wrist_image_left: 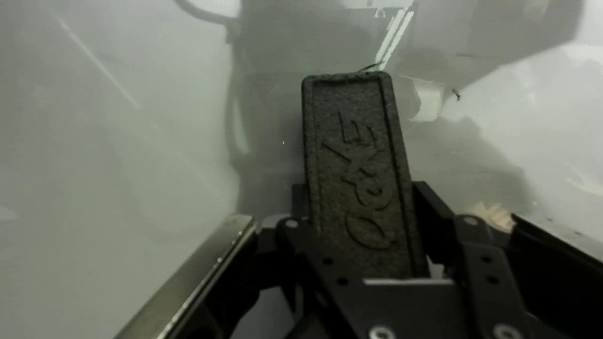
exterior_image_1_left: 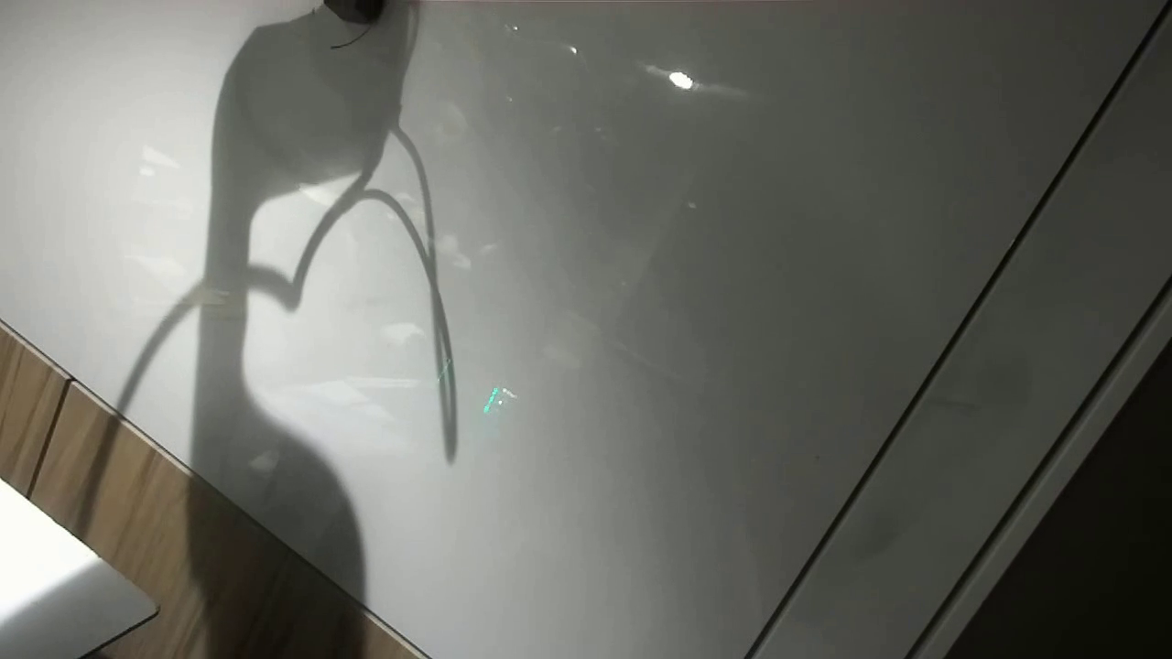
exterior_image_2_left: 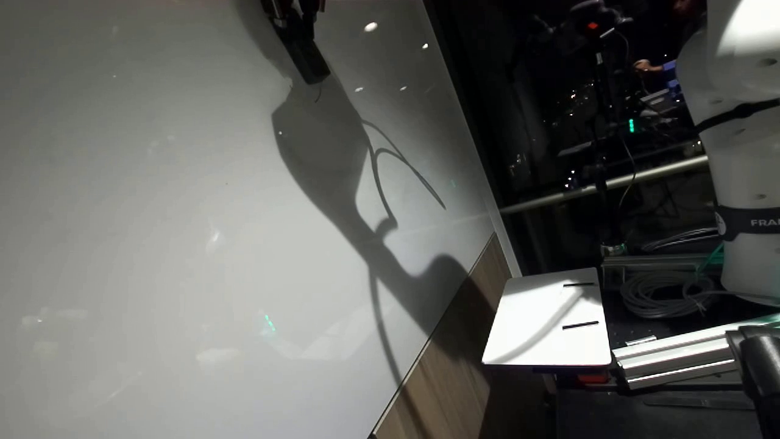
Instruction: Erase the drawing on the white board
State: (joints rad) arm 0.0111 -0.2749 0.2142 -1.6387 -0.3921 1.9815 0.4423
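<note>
The white board (exterior_image_1_left: 732, 302) fills much of both exterior views (exterior_image_2_left: 152, 213) and the background of the wrist view (wrist_image_left: 118, 188). My gripper (wrist_image_left: 362, 205) is shut on a dark block-shaped eraser (wrist_image_left: 353, 155) with raised lettering, one finger on each side. The eraser also shows at the top edge in both exterior views (exterior_image_1_left: 355, 9) (exterior_image_2_left: 309, 64). A short thin dark line (exterior_image_1_left: 351, 41) is on the board beside the eraser's end; it also shows in an exterior view (exterior_image_2_left: 318, 92). In the wrist view, a small dark mark (wrist_image_left: 456, 93) lies right of the eraser. Whether the eraser touches the board is unclear.
The arm's shadow falls across the board. A wooden panel (exterior_image_2_left: 448, 360) borders the board's lower edge. Beyond it are a white plate (exterior_image_2_left: 542, 341), coiled cable (exterior_image_2_left: 655, 299), a metal rail (exterior_image_2_left: 676, 360) and the white arm base (exterior_image_2_left: 743, 171).
</note>
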